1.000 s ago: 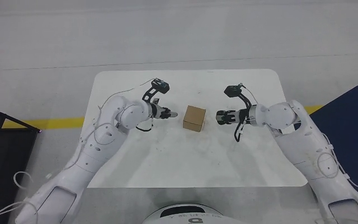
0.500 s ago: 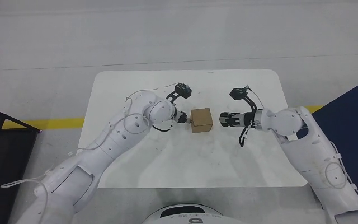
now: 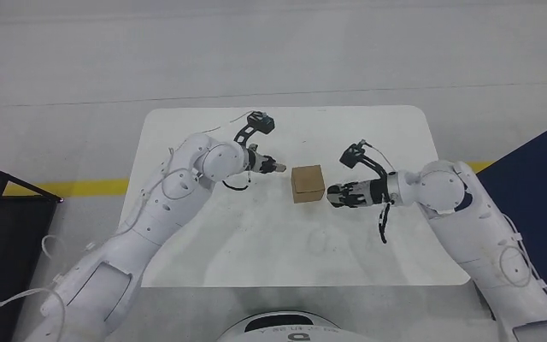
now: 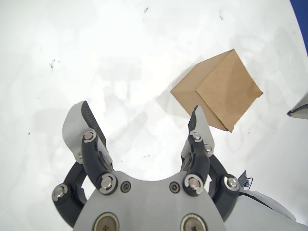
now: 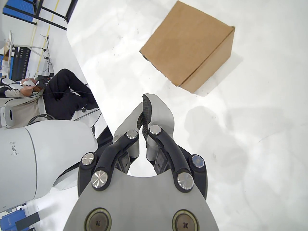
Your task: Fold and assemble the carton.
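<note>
Pulled back from the carton (image 3: 308, 183), the left gripper (image 3: 275, 166) now hangs just left of it, spread wide and empty; the right gripper (image 3: 336, 195), clenched on nothing, sits just at its lower right. Mid-frame on the white table (image 3: 214, 248), the carton stands closed, a cube; folding looks essentially done, nothing obvious left

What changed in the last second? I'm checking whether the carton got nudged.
The left hand pushed the carton slightly toward the right hand, then drew back, open. The right hand, shut, shifted nearer the robot. The carton stays closed on the table.
</note>
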You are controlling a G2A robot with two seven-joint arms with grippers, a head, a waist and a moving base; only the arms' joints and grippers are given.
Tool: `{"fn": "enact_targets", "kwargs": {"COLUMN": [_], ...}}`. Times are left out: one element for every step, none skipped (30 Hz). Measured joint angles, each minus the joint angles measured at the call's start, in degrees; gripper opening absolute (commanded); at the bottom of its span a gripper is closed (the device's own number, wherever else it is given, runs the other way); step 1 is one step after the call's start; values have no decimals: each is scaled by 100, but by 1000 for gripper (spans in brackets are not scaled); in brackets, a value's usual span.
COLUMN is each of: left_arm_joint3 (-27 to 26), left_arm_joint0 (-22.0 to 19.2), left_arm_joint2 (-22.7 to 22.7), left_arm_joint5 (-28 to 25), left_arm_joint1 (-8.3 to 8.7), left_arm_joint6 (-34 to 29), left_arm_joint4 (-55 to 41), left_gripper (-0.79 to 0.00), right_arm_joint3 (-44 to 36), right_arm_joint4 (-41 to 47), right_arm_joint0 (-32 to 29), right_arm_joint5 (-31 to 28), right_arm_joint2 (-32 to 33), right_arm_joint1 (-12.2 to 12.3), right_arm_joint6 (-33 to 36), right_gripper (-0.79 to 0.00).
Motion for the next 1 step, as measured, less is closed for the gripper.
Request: {"fn": "enact_targets", "kwargs": {"left_arm_joint3": [-2], "left_arm_joint0": [0], "left_arm_joint2": [-2], "left_arm_joint5": [0], "left_arm_joint1": [0], "left_arm_joint6": [0], "left_arm_joint4": [0], "left_gripper": [-1], "right_arm_joint3": [-1], "right_arm_joint4": [-1], "right_arm_joint0": [-1], "right_arm_joint5": [2], "right_arm_joint2": [1], "right_arm_joint1": [0], "right_arm_joint6": [0], "right_gripper": [-736]}}
